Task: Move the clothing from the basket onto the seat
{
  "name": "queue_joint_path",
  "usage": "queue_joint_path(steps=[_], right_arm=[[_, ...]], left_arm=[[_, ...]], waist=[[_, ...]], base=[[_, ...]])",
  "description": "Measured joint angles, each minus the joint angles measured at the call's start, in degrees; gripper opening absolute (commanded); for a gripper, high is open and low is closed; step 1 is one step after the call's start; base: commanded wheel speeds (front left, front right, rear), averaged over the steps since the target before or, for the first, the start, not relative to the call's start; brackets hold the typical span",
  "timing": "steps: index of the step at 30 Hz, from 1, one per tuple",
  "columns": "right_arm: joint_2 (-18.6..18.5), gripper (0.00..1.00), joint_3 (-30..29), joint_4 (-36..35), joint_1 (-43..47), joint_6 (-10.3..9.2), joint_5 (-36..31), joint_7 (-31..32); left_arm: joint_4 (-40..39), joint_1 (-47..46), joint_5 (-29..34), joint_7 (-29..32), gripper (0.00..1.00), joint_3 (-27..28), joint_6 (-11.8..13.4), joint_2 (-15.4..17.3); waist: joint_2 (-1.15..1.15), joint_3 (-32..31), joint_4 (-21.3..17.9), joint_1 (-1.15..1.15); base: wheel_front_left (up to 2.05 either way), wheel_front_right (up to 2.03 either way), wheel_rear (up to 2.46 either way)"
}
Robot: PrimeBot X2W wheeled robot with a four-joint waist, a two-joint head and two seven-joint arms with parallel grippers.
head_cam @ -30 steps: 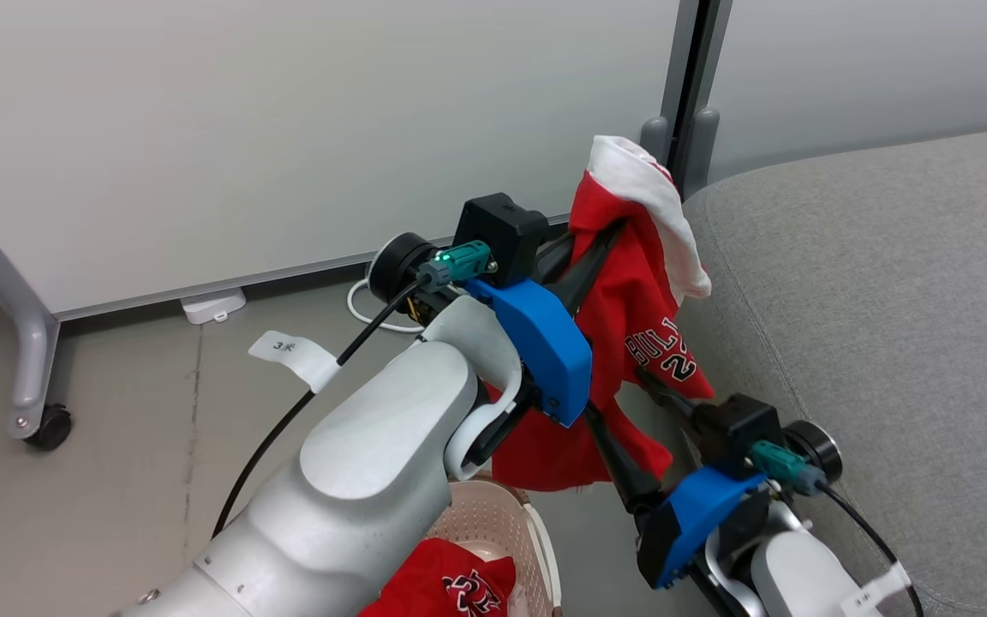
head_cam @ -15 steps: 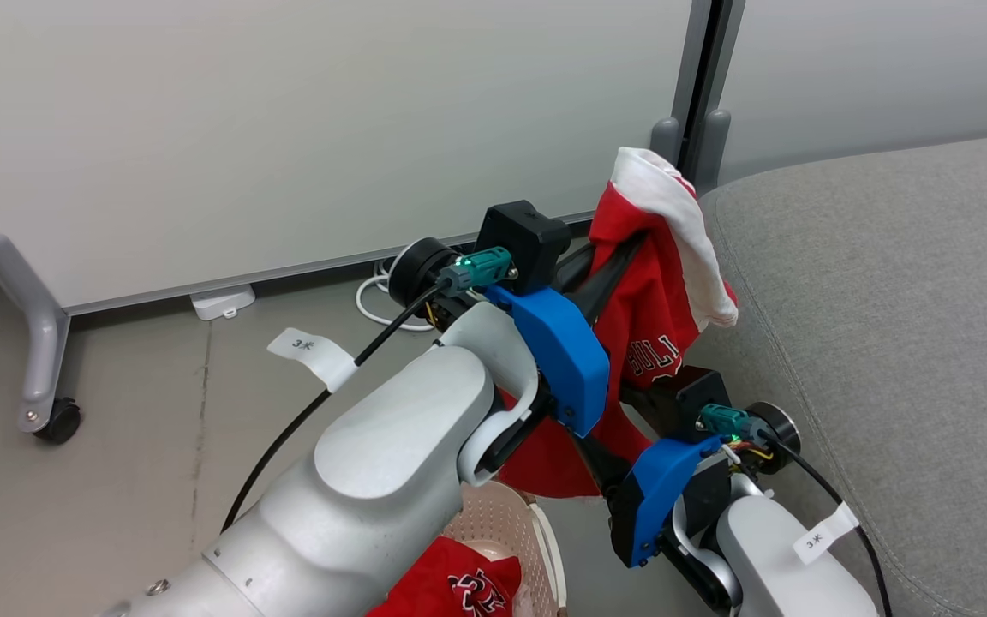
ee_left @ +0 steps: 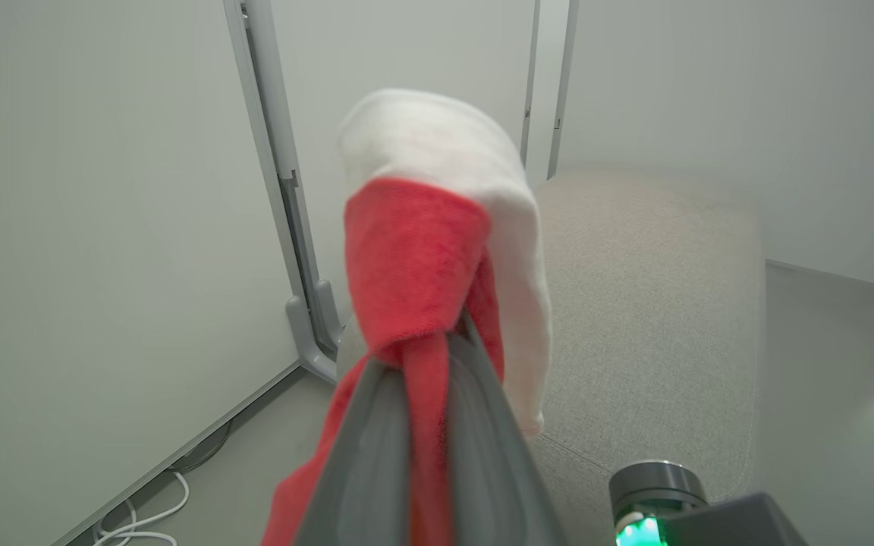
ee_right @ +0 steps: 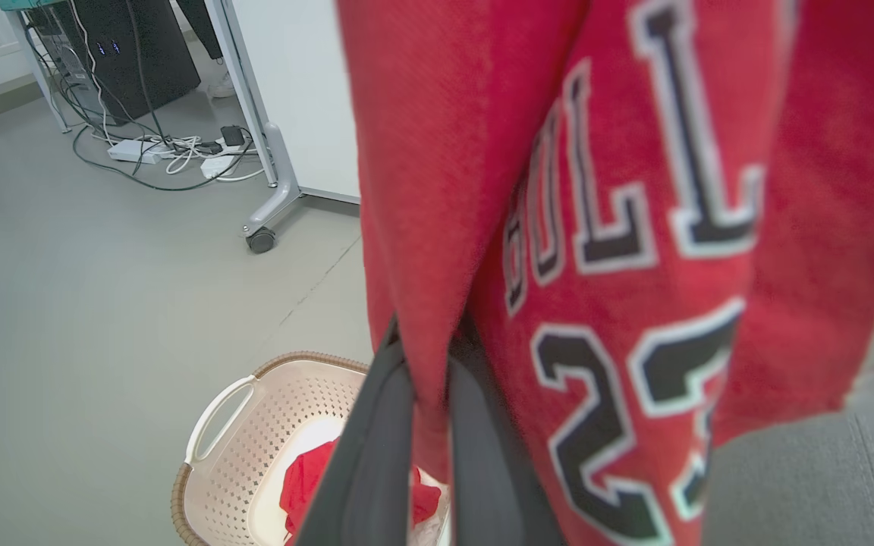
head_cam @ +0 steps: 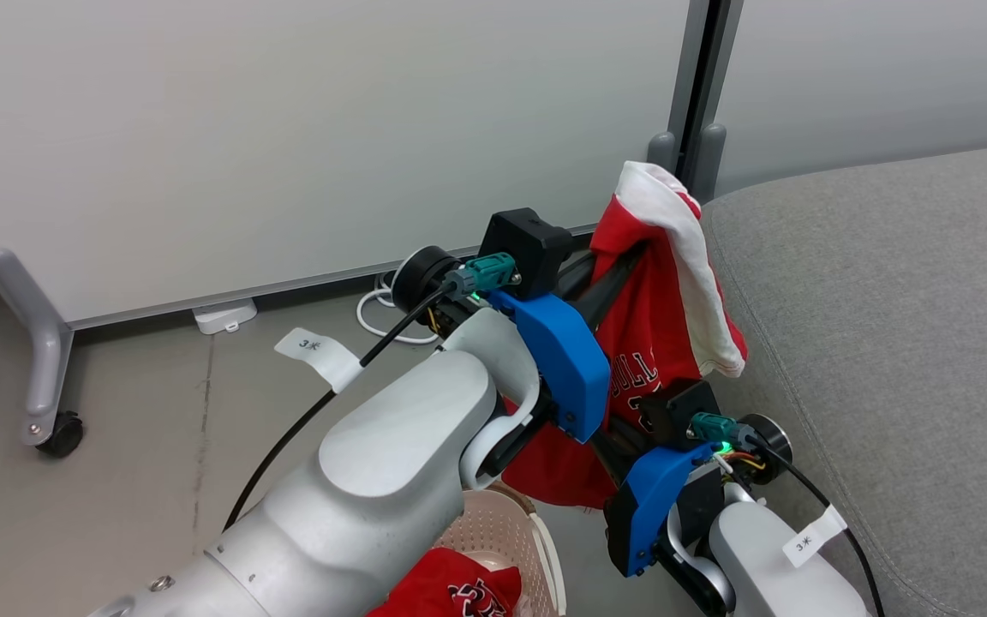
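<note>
Left fingers (ee_left: pixel 365 462) raised, pinching clothing (head_cam: pixel 665 317) (right fingers (ee_right: pixel 365 455) pinch lower), beside seat (head_cam: pixel 888 300)

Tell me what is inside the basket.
A crumpled red garment lies in the basket. The hanging jersey and the right pincer hide part of it, and anything beneath the garment is covered.

left tool (head_cam: pixel 631 254): grips red garment (head_cam: pixel 649 330) | beside seat (head_cam: pixel 888 300) | basket (head_cam: pixel 493 531): second garment (head_cam: pixel 459 590)
</note>
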Motion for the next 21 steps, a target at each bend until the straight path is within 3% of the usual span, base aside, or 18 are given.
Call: queue_joint_path(steps=[9,10,12,14,21], right_arm=[[0.0,0.00,0.3,1.3,-0.6,0.00,0.6,-0.8],[0.0,0.00,0.4,1.3,-0.6,0.00,0.6,-0.9],[0.0,0.00,0.5,1.5,-0.6,0.00,0.9,-1.1],[0.0,0.00,0.5,1.7,-0.6,0.00,1.0,-1.1],[0.0,0.00,0.8,2.5,-0.6,0.00,1.5,-1.1]], left_arm=[[0.7,-0.4,-1.0,-0.9,0.01,-0.8,0.5,0.0],[0.7,-0.6,-1.0,-1.0,0.19,-0.8,0.5,0.0],[0.8,-0.7,-1.2,-1.3,0.33,-1.1,0.5,0.0],[0.9,-0.7,-1.4,-1.5,1.00,-1.4,0.5,0.0],[1.6,-0.9,-1.9,-1.2,1.00,-2.5,0.3,0.0]], waist=[[0.00,-0.2,-0.1,0.00],[0.00,-0.2,-0.1,0.00],[0.00,-0.3,0.0,0.00],[0.00,-0.4,0.0,0.00],[0.00,-0.5,0.1,0.00]], base=[[0.00,0.00,0.00],[0.00,0.00,0.00],[0.00,0.00,0.00],[0.00,0.00,0.00],[0.00,0.00,0.00]])
